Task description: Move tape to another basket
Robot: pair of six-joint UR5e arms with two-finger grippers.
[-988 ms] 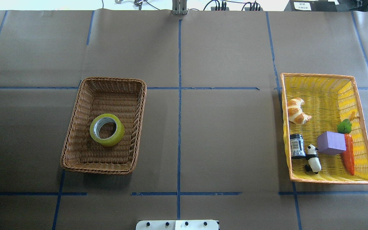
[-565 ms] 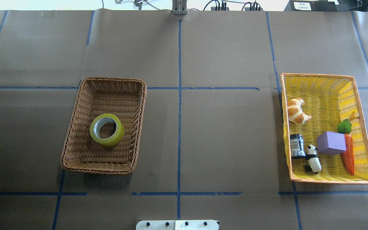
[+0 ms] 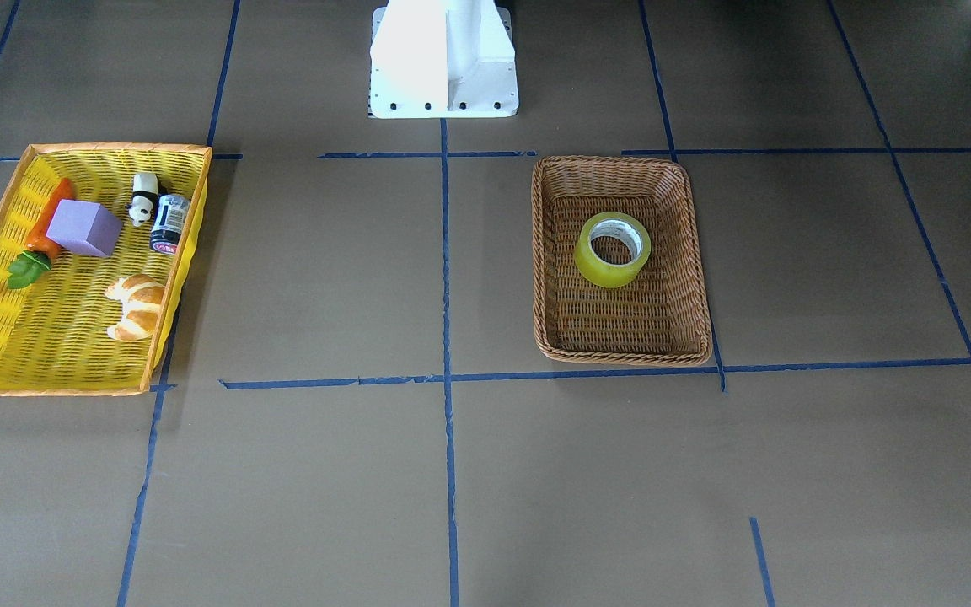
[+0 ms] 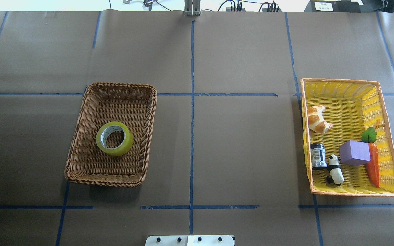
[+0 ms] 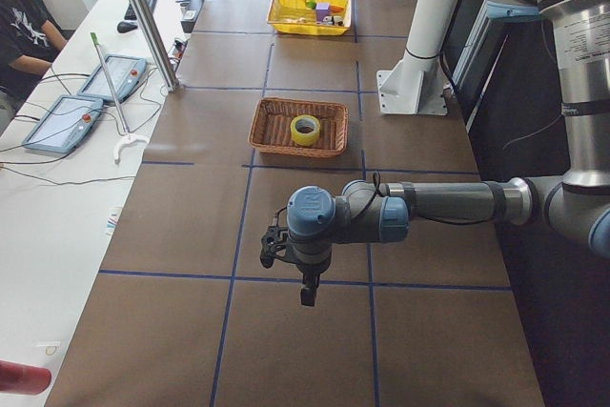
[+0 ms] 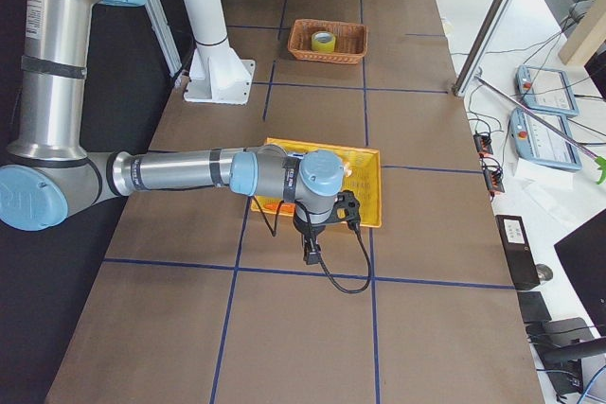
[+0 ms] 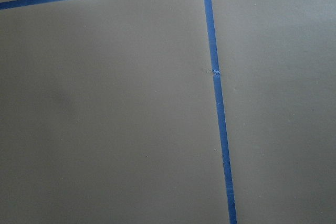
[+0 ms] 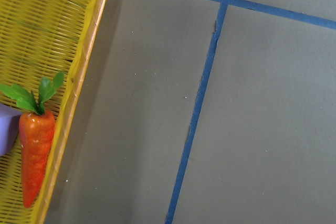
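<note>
My left fingers hang pointing down over the bare tabletop, at the end of an arm stretched out level. They show only small and dark from the side, so I cannot tell whether they are apart or together. My left wrist camera sees only brown tabletop and two blue tape lines that meet near its top edge.

My right fingers also point down, above the tabletop just beside the near rim of the yellow tray. Here too I cannot tell whether they are apart or together. My right wrist camera catches the tray's orange rim, the carrot lying along the inside of it, and a corner of the purple block at the picture's edge.

The tape lies flat, hole upward, inside the wicker basket, roughly in the middle of its floor and a little toward the side wall nearest the table's centre line. Neither set of fingers is near it. The basket sits on my left half of the tabletop.

Well apart from it, on my right half, the yellow tray holds a croissant, a small dark jar touching a panda figure, the purple block and the carrot side by side.
</note>
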